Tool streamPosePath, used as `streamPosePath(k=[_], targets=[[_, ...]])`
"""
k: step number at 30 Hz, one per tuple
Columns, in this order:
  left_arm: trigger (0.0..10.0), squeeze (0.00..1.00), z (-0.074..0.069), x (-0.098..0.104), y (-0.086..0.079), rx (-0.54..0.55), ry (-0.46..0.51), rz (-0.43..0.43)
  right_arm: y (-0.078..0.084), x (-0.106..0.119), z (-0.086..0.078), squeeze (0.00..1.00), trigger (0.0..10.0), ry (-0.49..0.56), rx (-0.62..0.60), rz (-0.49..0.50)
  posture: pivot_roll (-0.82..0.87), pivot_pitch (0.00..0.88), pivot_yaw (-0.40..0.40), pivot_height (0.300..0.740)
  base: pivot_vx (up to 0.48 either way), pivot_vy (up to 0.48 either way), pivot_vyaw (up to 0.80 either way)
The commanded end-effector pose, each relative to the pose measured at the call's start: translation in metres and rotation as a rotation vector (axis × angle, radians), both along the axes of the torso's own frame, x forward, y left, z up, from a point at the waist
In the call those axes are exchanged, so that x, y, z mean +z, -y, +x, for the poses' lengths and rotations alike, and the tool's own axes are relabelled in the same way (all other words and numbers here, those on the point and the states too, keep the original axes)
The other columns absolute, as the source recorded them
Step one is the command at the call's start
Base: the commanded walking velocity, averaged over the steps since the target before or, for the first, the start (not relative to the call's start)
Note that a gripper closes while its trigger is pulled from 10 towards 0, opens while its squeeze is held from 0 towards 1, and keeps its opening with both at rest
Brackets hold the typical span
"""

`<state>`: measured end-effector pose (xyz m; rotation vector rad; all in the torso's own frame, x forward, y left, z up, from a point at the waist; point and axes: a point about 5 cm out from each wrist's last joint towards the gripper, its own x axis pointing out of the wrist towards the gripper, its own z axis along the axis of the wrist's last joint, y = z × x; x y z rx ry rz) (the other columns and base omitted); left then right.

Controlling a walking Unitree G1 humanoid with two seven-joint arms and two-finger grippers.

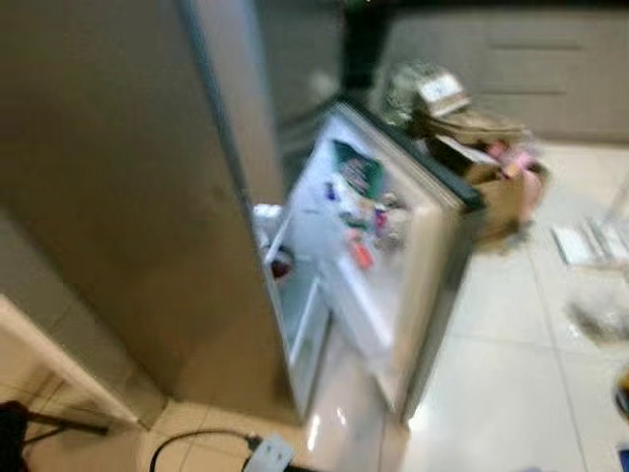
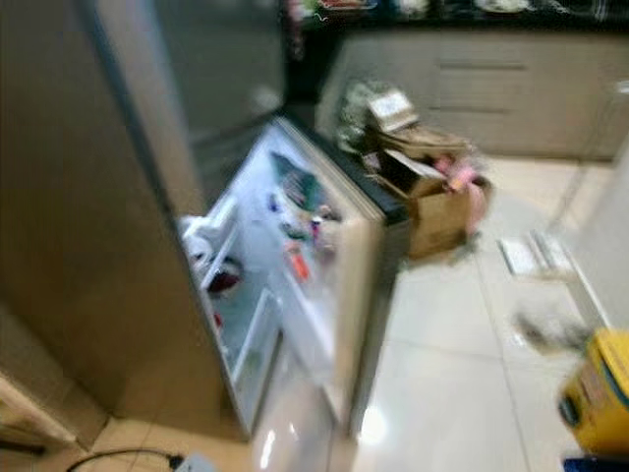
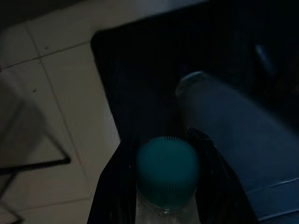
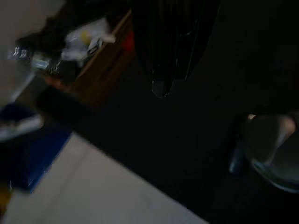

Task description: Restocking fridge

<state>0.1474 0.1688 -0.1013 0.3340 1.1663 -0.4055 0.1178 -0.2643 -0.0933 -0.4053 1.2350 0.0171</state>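
**Bottle in hand, fridge open ahead**

Approaching, blurred. Fridge [image 1: 147, 197] at left of frame, door [image 1: 393, 246] swung wide at centre, door shelves already carrying a few packets and jars. More to add, judging by what is in hand: left gripper [image 3: 166, 149] clamped around the neck of a bottle [image 3: 167, 170], teal cap up, dark in the wrist view. Bottle not yet in the fridge; the placing is all still to do. Right gripper [image 4: 163, 79] hanging in shadow, fingers too dark to call wide or narrow.

Room to move: pale tiled floor [image 2: 462, 334] open at lower right of frame. Watch the door's outer edge at centre, jutting into the path. Cardboard box [image 2: 437, 211] of clutter just behind the door, upper centre. Yellow pack [image 2: 600, 403] at the lower right edge. Cable and plug [image 1: 265, 452] on the floor at bottom, near the fridge's foot, a likely snag.
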Motion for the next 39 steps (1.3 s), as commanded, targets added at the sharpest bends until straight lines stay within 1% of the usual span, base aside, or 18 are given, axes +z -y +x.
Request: streamPosePath(k=[1, 9, 13, 17, 18, 19, 20, 22, 23, 24, 25, 26, 29, 31, 33, 34, 37, 39], targets=[[10.0, 0.0, -0.007, -0.002, -0.004, 0.011, -0.03, 0.011, 0.0, -0.001, -0.004, 0.0, 10.0, -0.01, -0.011, 0.004, -0.03, 0.0, -0.002, 0.74, 0.0, 0.0, 0.8], [10.0, 0.0, -0.007, -0.002, -0.003, 0.007, -0.03, 0.013, 0.004, 0.001, 0.0, 0.0, 10.0, 0.006, -0.031, -0.012, -0.03, 0.0, -0.004, 0.74, 0.0, 0.0, 0.8], [10.0, 0.0, -0.007, -0.002, -0.003, 0.004, -0.029, 0.014, 0.007, 0.006, 0.01, 0.0, 10.0, 0.059, -0.04, -0.017, -0.03, 0.0, -0.004, 0.74, 0.0, 0.0, 0.79], [10.0, 0.0, -0.007, -0.003, -0.003, -0.002, -0.029, 0.014, 0.012, 0.025, 0.051, 0.0, 10.0, 0.275, -0.101, 0.04, -0.03, 0.0, -0.006, 0.74, 0.0, 0.0, 0.0], [10.0, 0.0, -0.007, -0.003, -0.003, -0.002, -0.029, 0.014, 0.012, 0.025, 0.051, 0.0, 10.0, 0.275, -0.101, 0.04, -0.03, 0.0, -0.006, 0.74, 0.0, 0.0, 0.0], [10.0, 0.0, -0.007, -0.003, -0.003, -0.003, -0.029, 0.014, 0.012, 0.031, 0.061, 0.0, 10.0, 0.327, -0.113, 0.064, -0.03, 0.0, -0.006, 0.74, 0.0, 0.0, 0.0], [10.0, 0.0, -0.007, -0.003, -0.003, -0.006, -0.029, 0.014, 0.015, 0.048, 0.086, 0.0, 10.0, 0.444, -0.112, 0.109, -0.03, 0.0, -0.007, 0.74, 0.0, 0.0, 0.0], [10.0, 0.0, -0.007, -0.003, -0.003, -0.011, -0.029, 0.012, 0.019, 0.064, 0.107, 0.0, 10.0, 0.538, -0.089, 0.124, -0.03, 0.0, -0.007, 0.74, 0.0, 0.0, 0.0], [10.0, 0.0, -0.007, -0.002, -0.003, -0.014, -0.029, 0.012, 0.021, 0.07, 0.113, 0.0, 10.0, 0.565, -0.079, 0.12, -0.03, 0.0, -0.007, 0.74, 0.0, 0.0, 0.0], [10.0, 0.0, -0.007, -0.002, -0.003, -0.014, -0.029, 0.012, 0.021, 0.07, 0.113, 0.0, 10.0, 0.565, -0.079, 0.12, -0.03, 0.0, -0.007, 0.74, 0.0, 0.0, 0.0], [10.0, 0.0, -0.007, -0.002, -0.002, -0.017, -0.028, 0.01, 0.023, 0.076, 0.12, 0.0, 10.0, 0.596, -0.07, 0.112, -0.03, 0.0, -0.006, 0.74, 0.0, 0.0, 0.0], [10.0, 0.0, -0.007, -0.002, -0.002, -0.017, -0.028, 0.01, 0.023, 0.076, 0.12, 0.0, 10.0, 0.596, -0.07, 0.112, -0.03, 0.0, -0.006, 0.74, 0.0, 0.0, 0.0], [10.0, 0.0, -0.013, -0.004, -0.002, -0.03, -0.036, 0.009, 0.024, 0.1, 0.146, 0.0, 10.0, 0.7, -0.02, 0.12, -0.03, 0.0, -0.008, 0.74, 0.0, -0.472, 0.0], [10.0, 0.0, -0.014, -0.005, -0.002, -0.021, -0.034, 0.012, 0.019, 0.107, 0.154, 0.0, 10.0, 0.732, 0.007, 0.155, -0.03, 0.0, -0.008, 0.74, 0.0, -0.472, 0.0], [10.0, 0.0, -0.014, -0.005, -0.002, 0.0, -0.033, 0.008, 0.009, 0.112, 0.162, 0.0, 10.0, 0.749, 0.074, 0.223, -0.03, 0.0, -0.011, 0.74, 0.0, 0.0, 0.0], [10.0, 0.0, -0.014, -0.005, -0.002, 0.0, -0.033, 0.008, 0.009, 0.112, 0.162, 0.0, 10.0, 0.749, 0.074, 0.223, -0.03, 0.0, -0.011, 0.74, 0.0, 0.0, 0.0], [10.0, 0.0, -0.014, -0.005, -0.002, 0.0, -0.034, 0.009, -0.006, 0.118, 0.171, 0.0, 10.0, 0.769, 0.165, 0.33, -0.03, 0.0, -0.012, 0.74, 0.0, 0.0, 0.0], [10.0, 0.0, -0.015, -0.005, -0.001, 0.004, -0.036, 0.006, -0.008, 0.125, 0.176, 0.0, 10.0, 0.799, 0.192, 0.349, -0.03, 0.0, -0.012, 0.74, 0.0, 0.0, 0.0]])
